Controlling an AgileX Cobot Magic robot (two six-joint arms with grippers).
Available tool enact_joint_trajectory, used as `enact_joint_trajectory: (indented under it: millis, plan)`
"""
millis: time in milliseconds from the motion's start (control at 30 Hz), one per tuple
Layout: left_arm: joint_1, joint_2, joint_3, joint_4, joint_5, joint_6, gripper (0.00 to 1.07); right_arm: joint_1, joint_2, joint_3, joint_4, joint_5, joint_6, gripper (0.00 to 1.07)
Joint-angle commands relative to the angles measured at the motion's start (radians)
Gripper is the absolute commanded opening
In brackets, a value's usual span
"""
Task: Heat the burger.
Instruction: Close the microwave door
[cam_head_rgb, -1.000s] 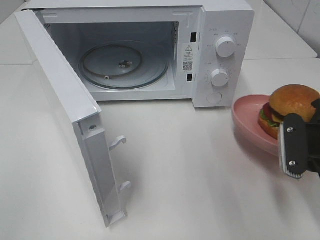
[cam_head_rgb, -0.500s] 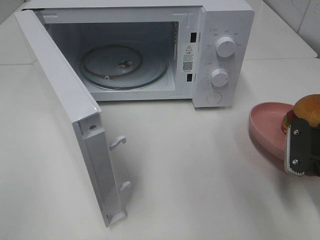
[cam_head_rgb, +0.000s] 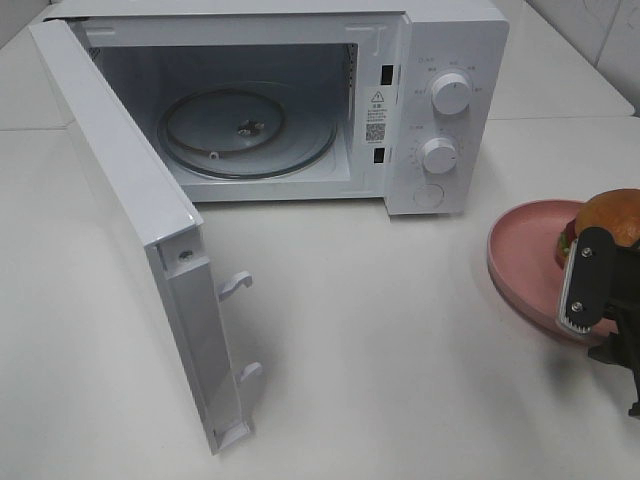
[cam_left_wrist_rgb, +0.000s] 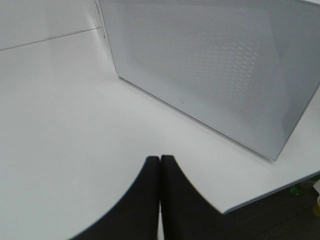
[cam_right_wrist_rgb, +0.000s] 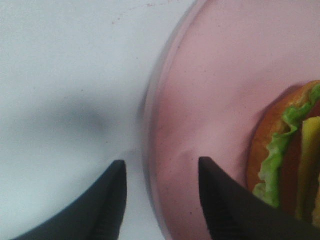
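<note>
White tabletop (cam_head_rgb: 400, 330), microwave (cam_head_rgb: 440, 110) door wide, and the right pincer (cam_right_wrist_rgb: 160, 200) spreads released astride the pink plate's (cam_head_rgb: 520, 260) rim, where the soft, squashable burger (cam_head_rgb: 610, 222) sits — better carried by its plate.

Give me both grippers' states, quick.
Left gripper: fingers shut, holding nothing.
Right gripper: fingers open astride the pink plate's rim, not clamped.
</note>
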Motion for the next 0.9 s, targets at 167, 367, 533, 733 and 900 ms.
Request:
enact_joint_trajectory:
  millis: [167, 367, 533, 733, 900]
  plan:
    - [0.003, -0.021, 0.002, 0.001, -0.015, -0.010, 0.00, -0.001, -0.103, -0.006, 0.002, -0.008, 0.036, 0.56]
    - [0.003, -0.021, 0.002, 0.001, -0.015, -0.010, 0.00, -0.001, -0.227, -0.006, 0.002, -0.008, 0.240, 0.56]
    - [0.003, -0.021, 0.002, 0.001, -0.015, -0.010, 0.00, -0.001, -0.323, -0.006, 0.002, -0.033, 0.511, 0.56]
    - [0.003, -0.021, 0.002, 0.001, -0.015, -0.010, 0.00, -0.001, -0.439, -0.006, 0.002, -0.027, 0.971, 0.56]
    - [0.003, -0.021, 0.002, 0.001, -0.015, -0.010, 0.00, -0.001, -0.475, -0.006, 0.002, 0.085, 1.303, 0.56]
